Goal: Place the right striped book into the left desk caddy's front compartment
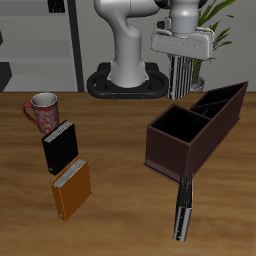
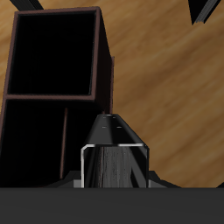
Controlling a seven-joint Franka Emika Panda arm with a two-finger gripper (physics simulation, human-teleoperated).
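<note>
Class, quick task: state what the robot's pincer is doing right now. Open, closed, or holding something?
Pincer: closed on the right striped book, held upright in the air above the left desk caddy.

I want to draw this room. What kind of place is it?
Probably a study or office, computer-made. A wooden desk holds a desk caddy, a black book, an orange book and a mug; shelves stand behind.

Simulated study or office: wooden desk [image 1: 120,215], books, desk caddy [image 1: 195,125], mug [image 1: 42,112], shelving [image 1: 40,40] and plant [image 1: 222,20] stood behind.
</note>
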